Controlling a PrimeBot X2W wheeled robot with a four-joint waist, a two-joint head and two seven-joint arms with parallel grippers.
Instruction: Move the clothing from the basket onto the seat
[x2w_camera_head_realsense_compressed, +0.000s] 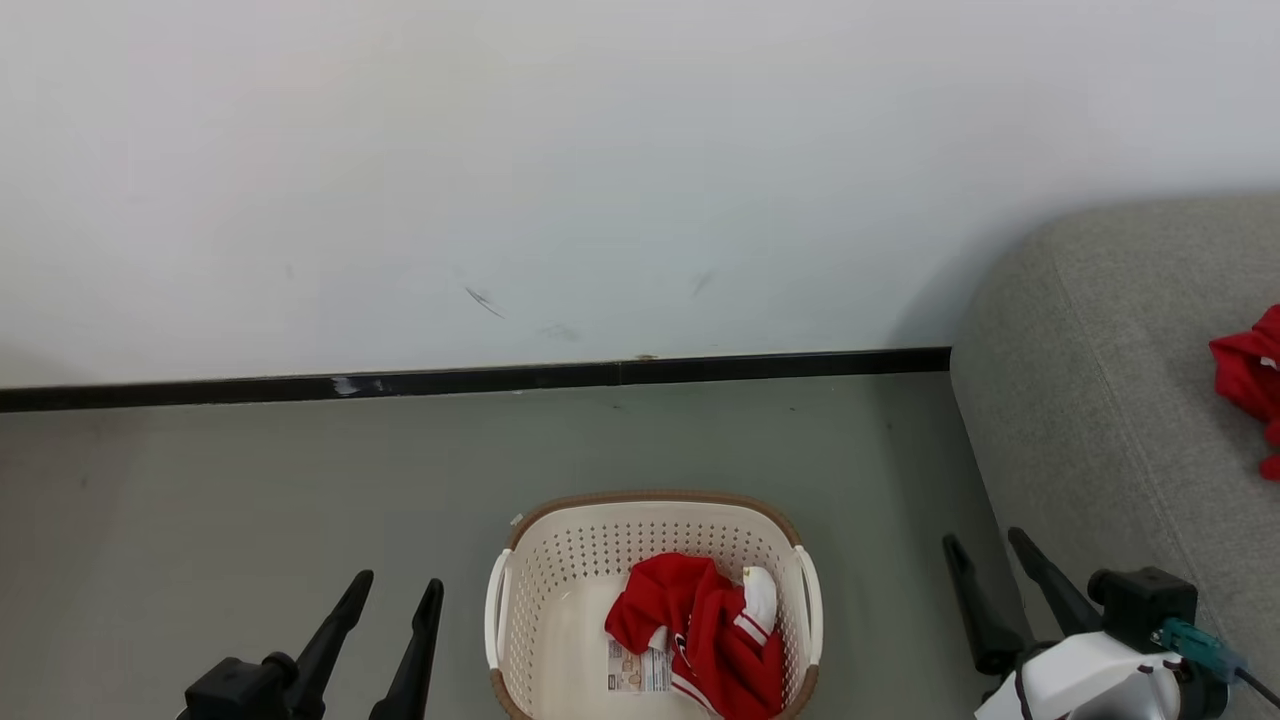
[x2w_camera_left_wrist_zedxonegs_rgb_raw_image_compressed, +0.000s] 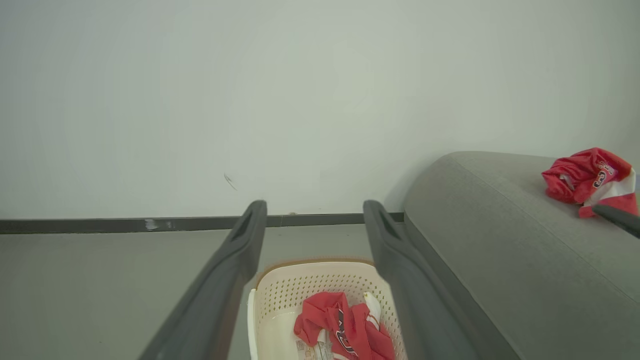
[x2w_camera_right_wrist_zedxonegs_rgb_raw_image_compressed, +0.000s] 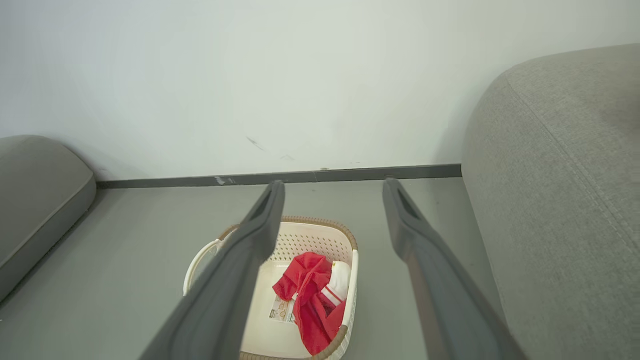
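progress: about half done | one red garment (x2w_camera_head_realsense_compressed: 1248, 380) lies on seat (x2w_camera_head_realsense_compressed: 1080, 400) | second garment (x2w_camera_head_realsense_compressed: 705, 640) left in basket (x2w_camera_head_realsense_compressed: 650, 497) | left gripper (x2w_camera_head_realsense_compressed: 398, 582), right gripper (x2w_camera_head_realsense_compressed: 984, 540): both spread wide, empty, flanking basket

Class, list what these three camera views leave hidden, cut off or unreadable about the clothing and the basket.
- Sofa garment: head view, cut off by the right edge.
- Label on the basket floor: head view, too small to read, partly under the basket garment.
- Basket's near rim: head view, cut off by the bottom edge.
- Basket garment's print: left wrist view, folded into creases, unreadable.
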